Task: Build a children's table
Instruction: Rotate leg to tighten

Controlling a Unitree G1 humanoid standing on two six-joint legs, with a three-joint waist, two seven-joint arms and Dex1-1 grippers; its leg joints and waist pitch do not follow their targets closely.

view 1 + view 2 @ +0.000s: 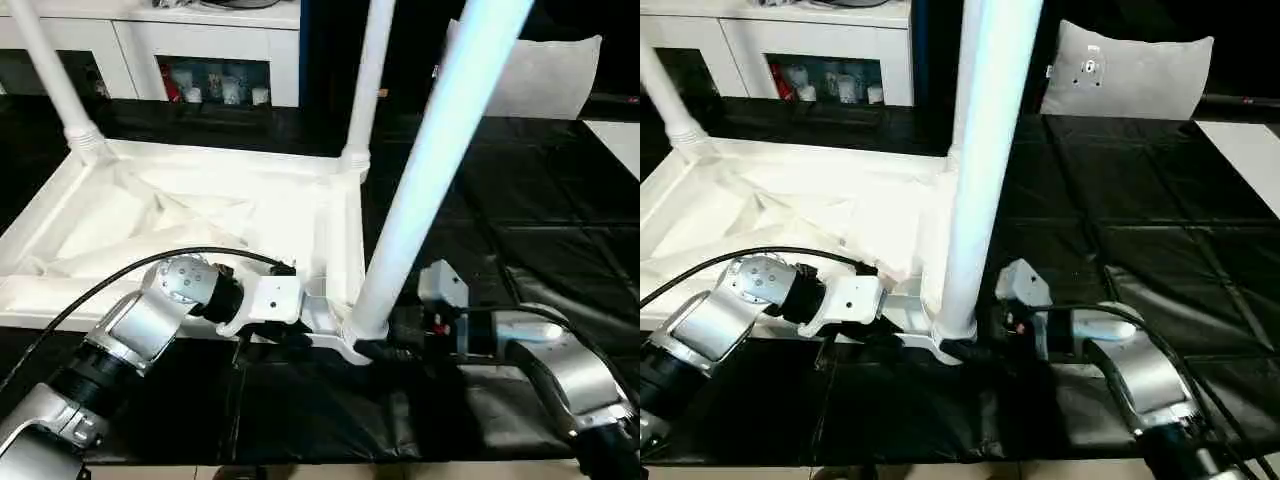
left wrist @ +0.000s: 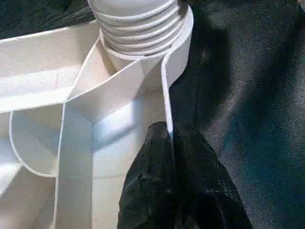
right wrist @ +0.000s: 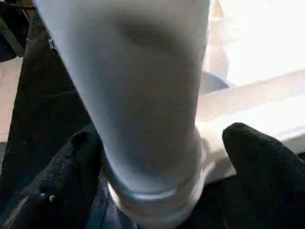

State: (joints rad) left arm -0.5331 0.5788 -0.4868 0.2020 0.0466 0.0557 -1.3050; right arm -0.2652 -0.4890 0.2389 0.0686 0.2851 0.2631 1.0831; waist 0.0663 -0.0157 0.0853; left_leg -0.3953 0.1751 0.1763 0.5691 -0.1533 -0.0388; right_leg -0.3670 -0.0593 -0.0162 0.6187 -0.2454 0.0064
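Observation:
The children's table lies upside down on the black mat, its ribbed white underside (image 1: 180,215) facing up. Two legs stand at the far corners (image 1: 60,80) (image 1: 365,70). A third leg (image 1: 430,170) rises from the near right corner. My left gripper (image 1: 288,335) is shut on the top's near rim beside that corner; in the left wrist view its black fingers (image 2: 157,191) pinch the thin rim wall (image 2: 167,95) below the leg's threaded base (image 2: 138,24). My right gripper (image 1: 385,350) is open around the foot of the near leg (image 3: 138,95), with its fingers (image 3: 267,162) on either side.
White cabinets (image 1: 200,40) with open shelves stand along the back. A pale cushion-like piece (image 1: 540,70) leans at the back right, and a flat white board (image 1: 620,140) lies at the right edge. Black mat (image 1: 520,220) stretches to the right of the table.

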